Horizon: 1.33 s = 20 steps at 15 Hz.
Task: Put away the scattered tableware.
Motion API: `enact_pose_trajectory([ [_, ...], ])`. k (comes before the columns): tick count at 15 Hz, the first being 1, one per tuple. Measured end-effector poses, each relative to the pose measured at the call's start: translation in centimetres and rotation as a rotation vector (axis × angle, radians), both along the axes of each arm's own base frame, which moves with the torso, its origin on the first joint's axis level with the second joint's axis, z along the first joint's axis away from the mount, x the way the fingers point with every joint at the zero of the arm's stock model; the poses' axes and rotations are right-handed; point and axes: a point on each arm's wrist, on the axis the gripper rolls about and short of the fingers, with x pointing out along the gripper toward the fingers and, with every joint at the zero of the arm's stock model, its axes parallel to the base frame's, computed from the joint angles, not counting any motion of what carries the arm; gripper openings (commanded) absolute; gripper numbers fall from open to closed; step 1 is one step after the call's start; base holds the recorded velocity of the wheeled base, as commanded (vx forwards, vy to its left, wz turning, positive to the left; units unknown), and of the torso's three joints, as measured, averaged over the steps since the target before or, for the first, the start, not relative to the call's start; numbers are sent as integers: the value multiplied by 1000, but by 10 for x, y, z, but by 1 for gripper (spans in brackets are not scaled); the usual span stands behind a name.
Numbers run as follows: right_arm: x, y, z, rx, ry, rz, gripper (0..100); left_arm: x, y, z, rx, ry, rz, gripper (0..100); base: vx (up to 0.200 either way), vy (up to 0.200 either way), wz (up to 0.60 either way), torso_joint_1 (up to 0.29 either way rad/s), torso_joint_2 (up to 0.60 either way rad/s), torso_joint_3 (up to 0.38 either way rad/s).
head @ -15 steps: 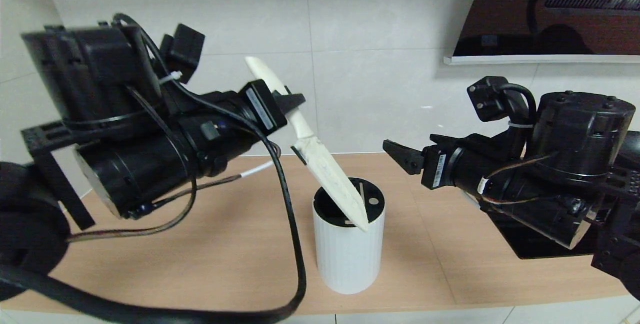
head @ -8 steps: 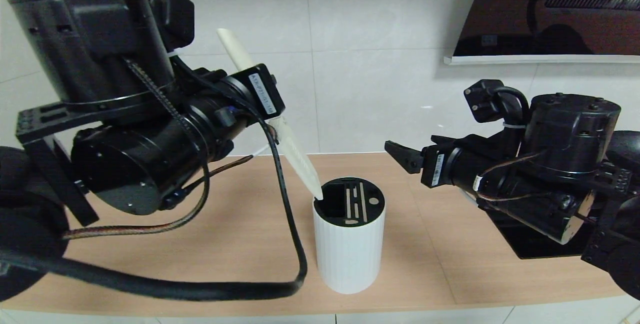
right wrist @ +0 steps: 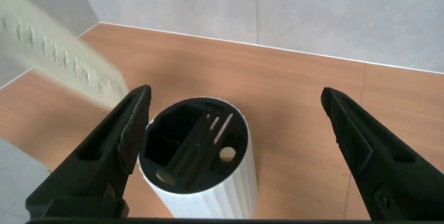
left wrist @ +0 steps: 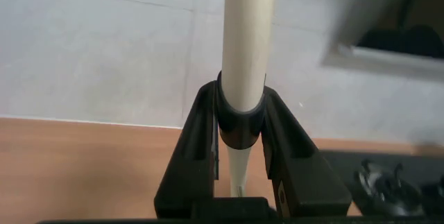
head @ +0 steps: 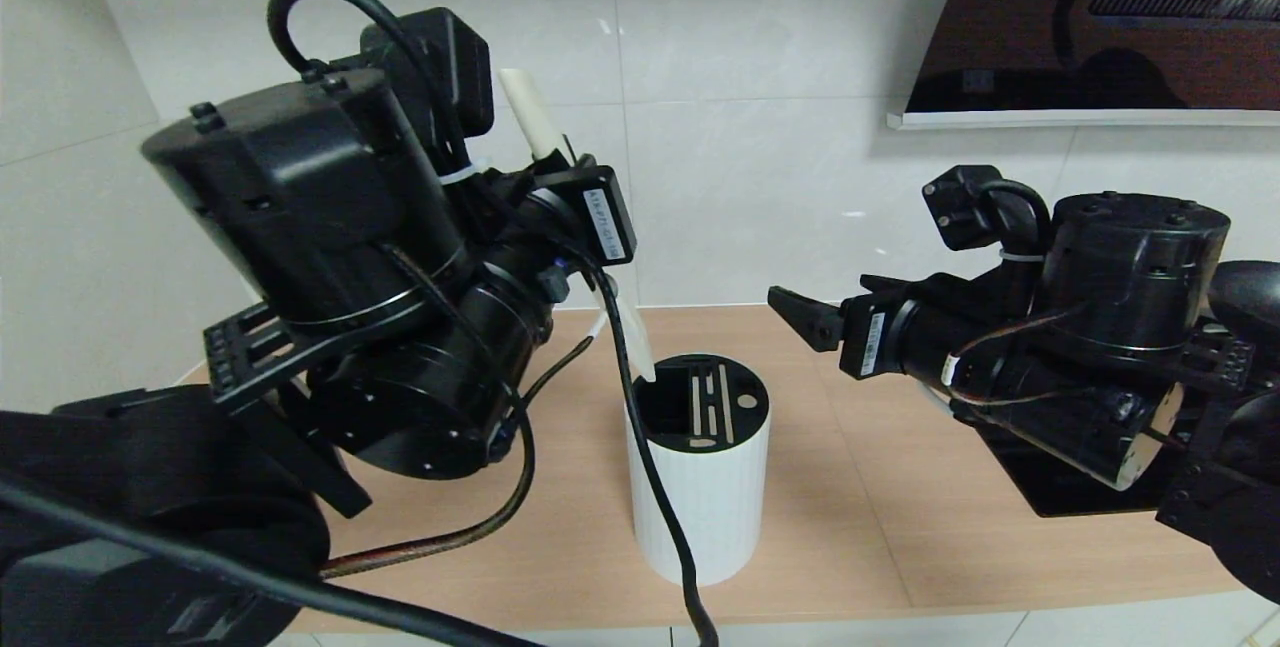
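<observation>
The left gripper [head: 572, 170] is clamped on the knife [head: 527, 115], its two fingers pressed against the dark collar of the cream handle in the left wrist view [left wrist: 241, 123]. The knife [left wrist: 246, 30] hangs steeply, handle end toward 11 o'clock and blade [head: 632, 347] running down toward 5 o'clock. Its lower end is still in the air, short of the black top of the holder [head: 700, 497] at the rim's 10 o'clock edge, beside the large square opening.

The holder, a white ribbed cylinder, stands upright mid-counter [head: 850, 527]. Its top carries narrow slots and a round hole toward 3 o'clock.

The right gripper [head: 800, 315] hovers at 2 o'clock from the holder, well apart from it, holding nothing. In its wrist view its fingers are spread wide [right wrist: 234, 96], with the holder [right wrist: 229, 182] between and below them and the blade [right wrist: 62, 44] at the upper left.

A black cooktop [head: 1040, 487] sits in the counter at 3 o'clock. A tiled wall [head: 750, 77] lies behind.
</observation>
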Motion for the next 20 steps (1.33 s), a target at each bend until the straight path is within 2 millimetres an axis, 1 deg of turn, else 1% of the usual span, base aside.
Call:
enact_pose_trajectory([
  [4,0,0,-1,-1,2,0,100,1,-10,-15,31,30,-17,0,0,0,0,0,0,0],
  [10,0,0,-1,-4,3,0,100,10,-23,-34,42,42,-21,0,0,0,0,0,0,0],
  [13,0,0,-2,-4,4,0,100,13,-26,-37,28,28,-21,0,0,0,0,0,0,0],
  [20,1,1,-4,-10,9,-3,100,21,-34,-54,53,50,-22,0,0,0,0,0,0,0],
])
